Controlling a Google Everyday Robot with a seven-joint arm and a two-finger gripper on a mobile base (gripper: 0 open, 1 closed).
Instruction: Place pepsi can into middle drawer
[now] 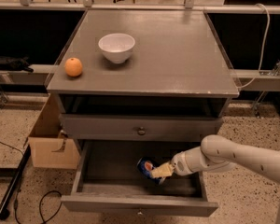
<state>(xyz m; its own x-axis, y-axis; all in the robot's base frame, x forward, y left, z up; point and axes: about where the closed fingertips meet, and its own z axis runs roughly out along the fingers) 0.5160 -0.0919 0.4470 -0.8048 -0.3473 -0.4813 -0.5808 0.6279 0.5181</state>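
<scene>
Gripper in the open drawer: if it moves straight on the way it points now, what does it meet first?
The gripper points left and holds the pepsi can. Beyond the can, it would probably meet the left wall of the middle drawer, though depth is unclear.

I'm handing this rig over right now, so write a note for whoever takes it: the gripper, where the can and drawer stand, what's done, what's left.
Gripper: reaching in from the right, inside the open drawer, shut on the can.
Can: tilted, low in the drawer, right of its middle. Whether it touches the floor cannot be told.
Done: drawer is pulled out and the can is inside it.
Left: set the can down, release it, withdraw the arm.
Elsewhere: bowl and orange sit on the cabinet top; the knob drawer above is shut.
</scene>
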